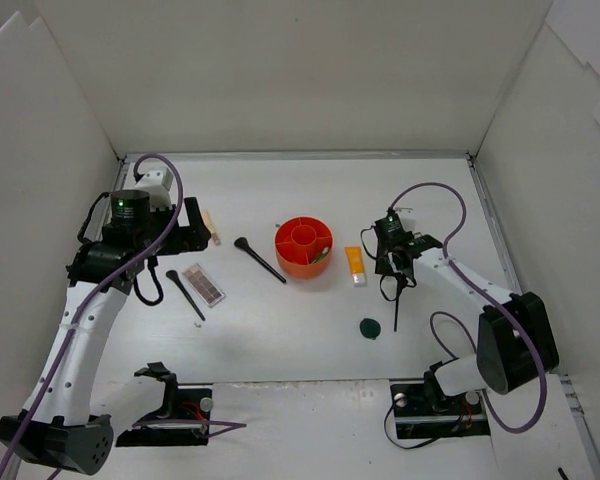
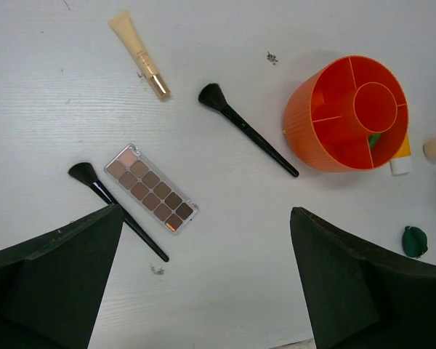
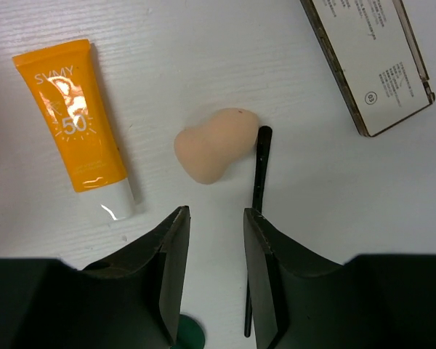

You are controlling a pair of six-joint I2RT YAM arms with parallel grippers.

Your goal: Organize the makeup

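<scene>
Right gripper (image 3: 216, 215), jaws slightly apart and empty. The sponge (image 3: 214, 145) lies just ahead of its tips. The thin black brush (image 3: 259, 174) runs lengthwise alongside, passing beneath one finger.

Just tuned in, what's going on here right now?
Neither arm holds anything. The left claw hangs open over the eyeshadow palette and two black brushes. The right claw is only slightly open above the beige sponge and a thin brush, beside the orange tube. Most makeup lies loose around the red-orange holder, which shows only something green inside.
</scene>
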